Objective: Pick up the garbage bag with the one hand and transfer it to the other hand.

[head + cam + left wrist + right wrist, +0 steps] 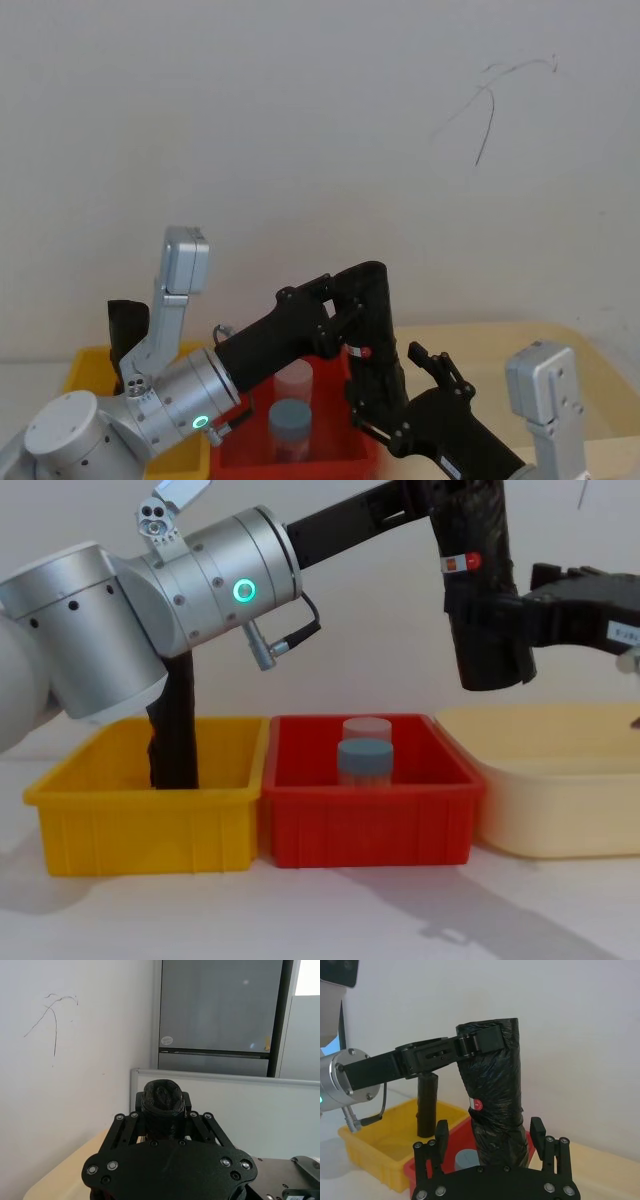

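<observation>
Now | left gripper [487,1040] clamps top of bag [497,1090] | right gripper [490,1131] gapes around its base (no squeeze yet) | close right firmly before left releases.

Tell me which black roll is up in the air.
The stickered roll, clamped by the left gripper, with the right gripper, jaws open, flanking it; the plain roll stands in the yellow bin.
</observation>
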